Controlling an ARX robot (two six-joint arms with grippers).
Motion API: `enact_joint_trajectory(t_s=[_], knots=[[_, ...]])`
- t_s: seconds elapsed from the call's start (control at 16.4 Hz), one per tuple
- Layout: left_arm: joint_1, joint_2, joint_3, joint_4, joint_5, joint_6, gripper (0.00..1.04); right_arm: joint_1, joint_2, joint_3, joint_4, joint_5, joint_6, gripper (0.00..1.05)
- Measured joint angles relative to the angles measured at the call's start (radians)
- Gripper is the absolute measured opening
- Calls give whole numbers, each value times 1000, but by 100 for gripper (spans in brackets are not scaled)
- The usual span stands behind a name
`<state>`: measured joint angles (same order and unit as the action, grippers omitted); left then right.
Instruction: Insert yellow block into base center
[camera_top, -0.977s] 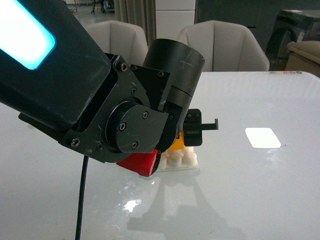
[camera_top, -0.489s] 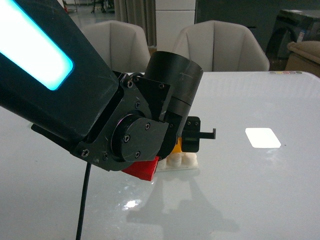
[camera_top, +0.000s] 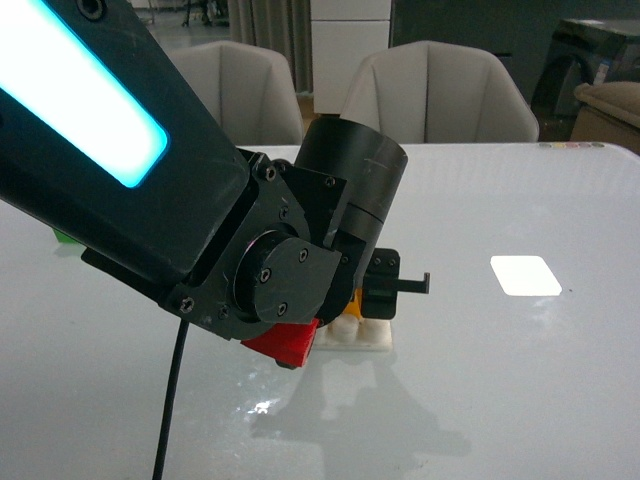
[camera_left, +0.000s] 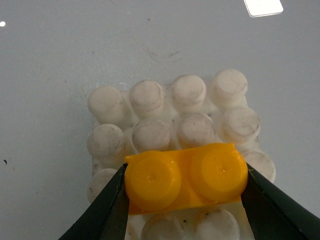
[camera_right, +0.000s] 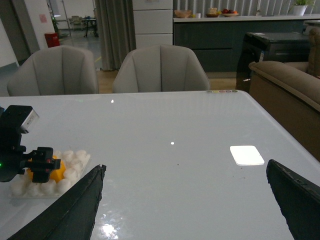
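While the left gripper (camera_left: 186, 182) has its fingers (camera_left: 107, 212) clamped on the yellow block (camera_left: 186, 179), the block sits on the studs of the white base (camera_left: 150, 102), one row off its middle; the base rests on the bench (camera_top: 520, 380); the right gripper (camera_right: 185, 200) hangs well apart, fingers spread wide.

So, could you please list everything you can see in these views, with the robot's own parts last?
Yellow block: one, yellow-orange, two studs, over the base, between the left tool's fingers.
Base: one, white studded plate, on the table.
Flat white square: one, white, on the table, apart from the base.
Green item: one, a sliver behind the arm; kind unclear.
Table: one, glossy white.
Chairs: two, pale grey, behind the table.
Red bracket: one, red, fixed to the robot's arm, beside the base.
Left tool: shut on the yellow block.
Right tool: open, empty, above the table.
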<state>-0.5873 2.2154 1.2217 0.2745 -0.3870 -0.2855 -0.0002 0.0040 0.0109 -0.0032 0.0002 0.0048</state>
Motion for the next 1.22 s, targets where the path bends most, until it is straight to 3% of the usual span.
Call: enact_joint_trajectory(t_s=[0.18,0.24,0.43,0.79,1.22], knots=[[-2,4,7,-9,3,-5,57,0,0,0,0,0,0,98],[-2,4,8,-11,16,-9,64,0,0,0,0,0,0,98],[-8,-1,9,19,46,-9,100,0,0,0,0,0,0,98],[-37,-213,-48,108,79,7,98,0,0,0,0,0,0,98],[-90,-585,-318,290,124,146,98,0,0,0,0,0,0,98]])
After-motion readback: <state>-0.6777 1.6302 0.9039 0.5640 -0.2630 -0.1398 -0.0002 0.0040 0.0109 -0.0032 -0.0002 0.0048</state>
